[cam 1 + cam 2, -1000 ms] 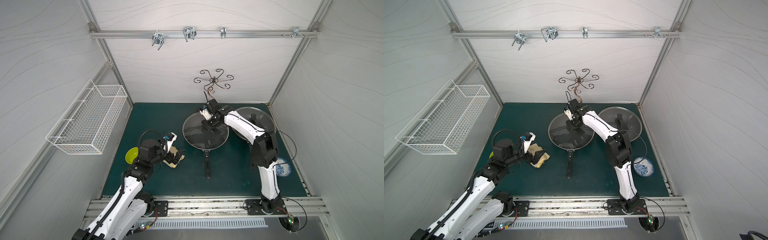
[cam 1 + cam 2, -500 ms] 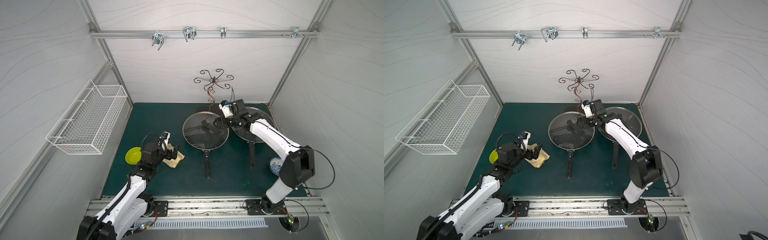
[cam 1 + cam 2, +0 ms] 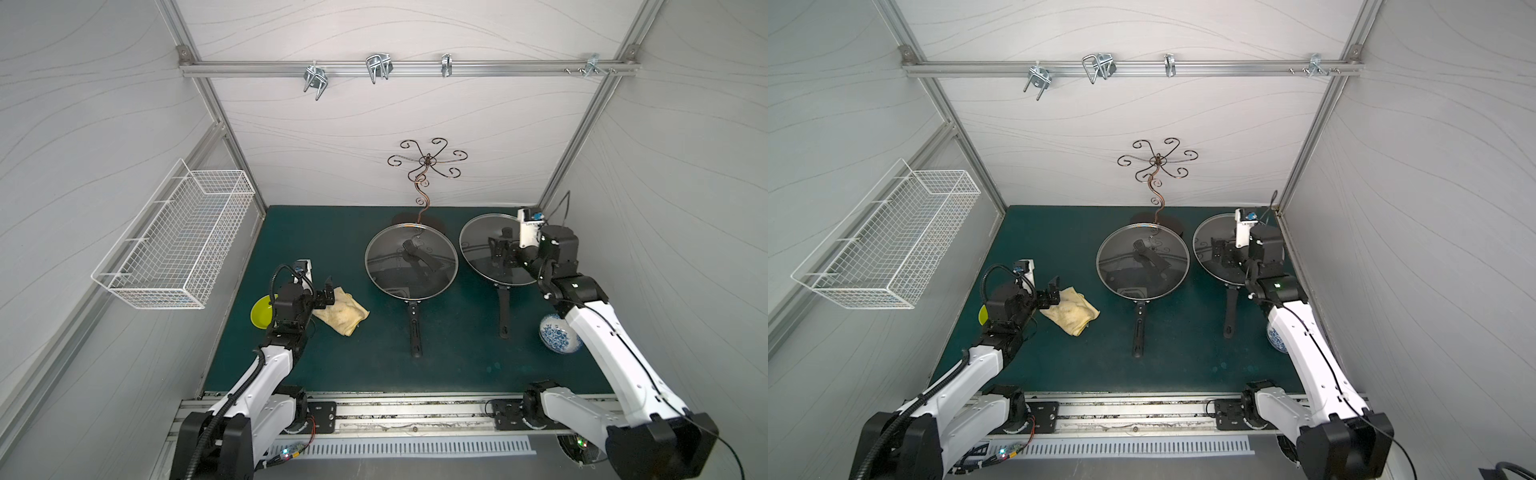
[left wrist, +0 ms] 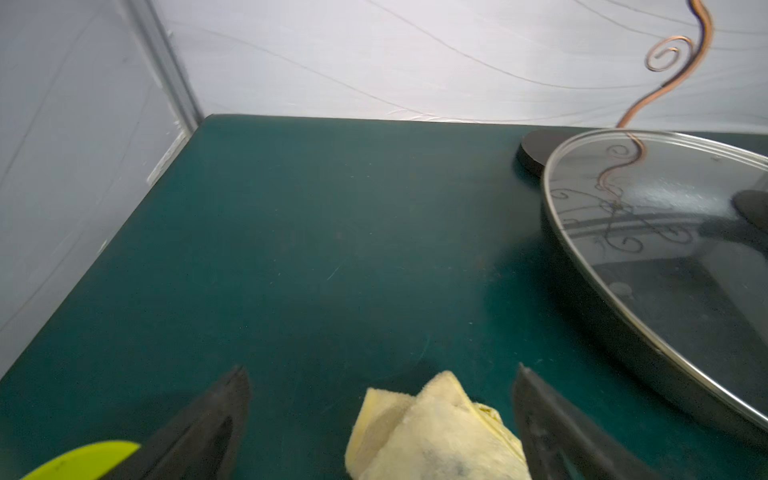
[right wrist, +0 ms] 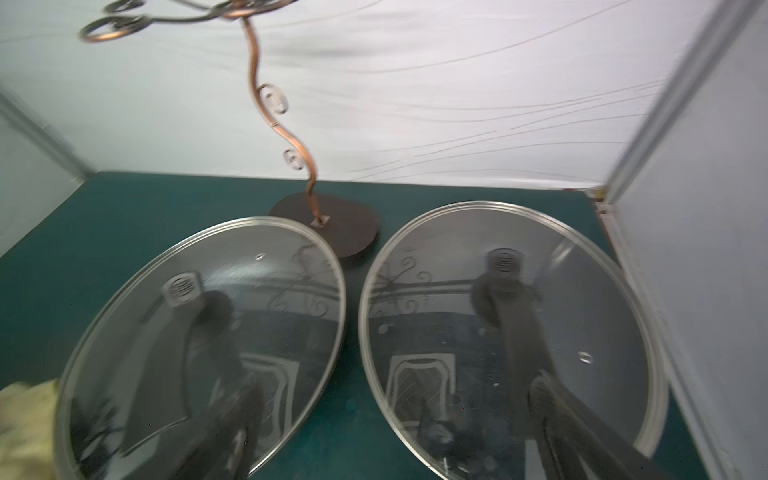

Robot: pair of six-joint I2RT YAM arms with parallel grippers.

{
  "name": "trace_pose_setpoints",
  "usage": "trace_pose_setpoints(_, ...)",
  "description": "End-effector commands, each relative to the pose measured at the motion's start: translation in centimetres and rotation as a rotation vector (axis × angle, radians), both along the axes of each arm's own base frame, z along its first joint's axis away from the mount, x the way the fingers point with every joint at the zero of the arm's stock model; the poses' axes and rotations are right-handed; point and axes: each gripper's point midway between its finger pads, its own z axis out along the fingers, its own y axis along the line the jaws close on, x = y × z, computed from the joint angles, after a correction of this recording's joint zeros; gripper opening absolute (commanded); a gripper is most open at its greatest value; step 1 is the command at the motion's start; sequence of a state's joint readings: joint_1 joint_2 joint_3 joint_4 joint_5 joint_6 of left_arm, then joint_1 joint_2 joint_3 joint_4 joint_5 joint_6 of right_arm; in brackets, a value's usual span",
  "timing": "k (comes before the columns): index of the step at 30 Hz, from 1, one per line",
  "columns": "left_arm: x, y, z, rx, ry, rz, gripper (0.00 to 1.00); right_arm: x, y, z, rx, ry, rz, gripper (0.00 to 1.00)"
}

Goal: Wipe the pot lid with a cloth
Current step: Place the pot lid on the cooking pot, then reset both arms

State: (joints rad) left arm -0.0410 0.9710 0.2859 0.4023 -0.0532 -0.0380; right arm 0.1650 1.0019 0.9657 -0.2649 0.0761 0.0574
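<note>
Left gripper [image 4: 379,370] jaws stood spread, straddling the cloth's [image 4: 432,432] left edge; right gripper [image 5: 395,384], blurred, seemed spread above the right lid [image 5: 436,257].

Pale wavy-lined wall panels [image 3: 374,137] in aluminium framing enclosed a dark green mat [image 3: 332,232]. A white wire basket [image 3: 174,237] hung on a side wall; a hook rail [image 3: 415,68] crossed the back, above a copper scroll stand [image 3: 428,160].
</note>
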Motion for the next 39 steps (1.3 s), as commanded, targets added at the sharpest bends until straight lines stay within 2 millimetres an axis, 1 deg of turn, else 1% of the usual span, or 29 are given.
trace_pose_setpoints(1,0.4,0.6,0.7,-0.064,-0.088,0.034,0.99,-0.7,-3.6,-0.3,0.002,-0.065,-0.129,0.99)
trace_pose_setpoints(5,0.3,0.7,-0.5,-0.064,-0.078,0.042,0.99,-1.7,-6.1,-2.5,-0.011,-0.136,-0.201,0.99)
trace_pose_setpoints(8,0.4,0.7,-0.7,-0.059,-0.093,0.040,0.99,-2.0,-7.3,-4.6,-0.008,-0.141,-0.238,0.99)
trace_pose_setpoints(12,1.0,0.0,-0.7,-0.041,-0.101,-0.010,0.99,-1.9,-8.0,-8.3,-0.003,-0.103,-0.275,0.99)
trace_pose_setpoints(15,1.6,0.0,-0.7,-0.040,-0.110,-0.009,0.99,-1.7,-8.4,-11.0,0.012,-0.093,-0.297,0.99)
trace_pose_setpoints(18,2.3,-0.1,-0.7,-0.027,-0.110,-0.021,0.99,-1.3,-8.5,-13.4,0.025,-0.075,-0.306,0.99)
trace_pose_setpoints(21,3.2,-0.1,-0.7,-0.012,-0.106,-0.021,0.99,-0.8,-8.5,-15.0,0.029,-0.063,-0.306,0.99)
trace_pose_setpoints(23,3.6,-0.2,-0.9,0.016,-0.091,-0.037,0.99,-0.4,-8.5,-15.8,0.028,-0.052,-0.301,0.99)
trace_pose_setpoints(27,4.6,0.4,-1.1,0.026,-0.078,-0.019,0.99,0.2,-8.3,-16.5,0.056,-0.044,-0.302,0.99)
trace_pose_setpoints(30,5.2,0.4,-1.0,0.027,-0.063,-0.033,0.99,0.6,-8.6,-17.2,0.051,-0.032,-0.319,0.99)
trace_pose_setpoints(34,5.5,-0.1,-0.8,0.029,-0.051,-0.069,0.99,1.0,-8.8,-17.5,0.052,-0.032,-0.328,0.99)
trace_pose_setpoints(39,5.7,0.8,-1.1,-0.012,-0.070,-0.058,0.99,1.2,-8.9,-17.9,0.044,-0.030,-0.329,0.99)
